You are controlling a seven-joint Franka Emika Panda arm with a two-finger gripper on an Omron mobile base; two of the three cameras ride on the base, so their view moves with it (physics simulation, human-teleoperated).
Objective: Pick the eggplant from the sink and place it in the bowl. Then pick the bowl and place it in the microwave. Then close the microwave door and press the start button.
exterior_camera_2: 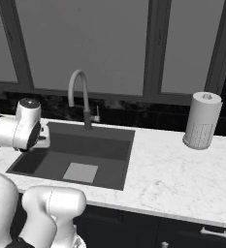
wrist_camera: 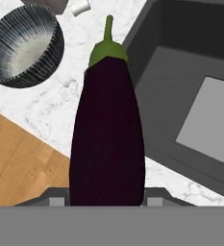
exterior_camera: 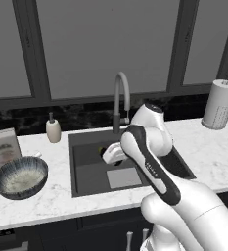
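Claw (wrist_camera: 107, 197) closed on the eggplant (wrist_camera: 107, 139), stem pointing away, held lifted over the left rim of the sink (exterior_camera: 86, 182), likely carrying it toward the bowl (exterior_camera: 20, 177) sitting on the bench (exterior_camera: 52, 201) further left.

White marble-veined tabletop (exterior_camera: 52, 196) under tall windows, dark sink (exterior_camera: 86, 181) set into its middle.

Left of the basin: ribbed blue-grey bowl (exterior_camera: 20, 177) near the front edge, a pale box (exterior_camera: 4, 146) standing just behind it, a cream soap dispenser (exterior_camera: 53, 130) by the backsplash. Right of the basin, well apart: upright paper towel roll (exterior_camera_2: 201, 120) near the back wall. Curved grey faucet (exterior_camera: 120, 100) rising behind the sink.
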